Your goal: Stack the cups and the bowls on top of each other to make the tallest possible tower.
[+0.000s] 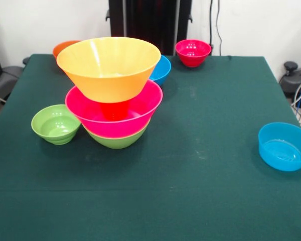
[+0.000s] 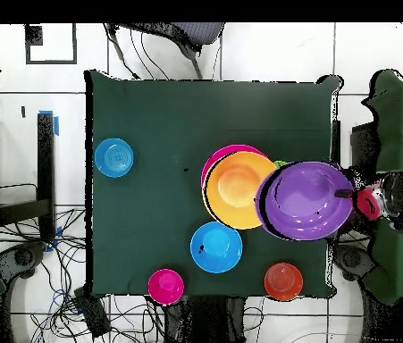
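Front view: the tower (image 1: 113, 95) stands left of the table's (image 1: 200, 181) centre, a green bowl (image 1: 118, 139) lowest, a pink bowl (image 1: 95, 113) in it, a red bowl (image 1: 115, 108) inside that, and a large orange bowl (image 1: 110, 68) on top. A small green bowl (image 1: 55, 124) sits at the tower's 9 o'clock and a blue bowl (image 1: 283, 146) well apart at 4 o'clock. Overhead, a purple bowl (image 2: 310, 201) overlaps the orange bowl's 3 o'clock edge. The overhead view shows the gripper at the purple bowl's right edge, its fingers told to close.
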`<state>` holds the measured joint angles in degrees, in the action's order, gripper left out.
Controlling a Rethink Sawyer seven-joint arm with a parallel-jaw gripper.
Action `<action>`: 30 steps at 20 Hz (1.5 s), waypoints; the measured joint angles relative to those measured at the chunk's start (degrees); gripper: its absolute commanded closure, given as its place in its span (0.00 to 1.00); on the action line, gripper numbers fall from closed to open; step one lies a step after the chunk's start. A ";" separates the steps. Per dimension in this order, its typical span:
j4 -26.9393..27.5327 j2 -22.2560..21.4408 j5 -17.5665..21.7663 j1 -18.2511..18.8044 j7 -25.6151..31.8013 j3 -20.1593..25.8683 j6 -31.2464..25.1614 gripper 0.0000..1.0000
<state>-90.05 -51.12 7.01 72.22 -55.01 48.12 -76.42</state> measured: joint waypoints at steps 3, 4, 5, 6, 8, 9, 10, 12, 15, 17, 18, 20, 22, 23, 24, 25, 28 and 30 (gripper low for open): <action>-0.31 0.00 -0.46 -0.72 0.00 -0.25 0.07 1.00; -0.49 -0.01 -0.62 -0.94 0.00 -0.38 0.22 1.00; -0.77 -0.01 -0.82 -1.19 -0.02 -0.55 0.53 1.00; -1.08 -0.01 -1.01 -1.40 -0.05 -0.67 0.88 1.00; -1.68 -0.02 -1.33 -1.71 -0.05 -0.84 1.59 1.00; -2.19 -0.02 -1.61 -1.94 -0.05 -0.94 2.18 1.00; -2.55 -0.02 -1.83 -2.08 -0.06 -0.99 2.56 1.00; -3.53 -0.01 -2.54 -2.45 -0.16 -1.12 3.65 1.00; -4.73 -0.01 -3.37 -3.21 -0.24 -1.30 5.26 1.00; -5.02 -0.01 -3.55 -3.46 -0.24 -1.33 5.57 1.00; -5.32 -0.01 -3.74 -3.82 -0.24 -1.38 5.88 1.00; -5.51 -0.01 -3.97 -4.26 -0.24 -1.45 6.01 1.00; -5.55 -0.01 -4.13 -4.50 -0.24 -1.48 6.00 1.00; -5.54 -0.01 -4.44 -4.87 -0.24 -1.59 6.01 1.00; -5.54 -0.01 -4.52 -4.96 -0.24 -1.61 6.01 1.00; -5.54 -0.01 -4.63 -5.07 -0.24 -1.65 6.01 1.00; -5.54 -0.01 -4.96 -5.33 -0.24 -1.79 6.01 1.00; -5.54 -0.01 -5.01 -5.35 -0.24 -1.84 6.01 1.00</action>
<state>-95.59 -51.13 2.00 66.87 -55.25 46.27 -70.41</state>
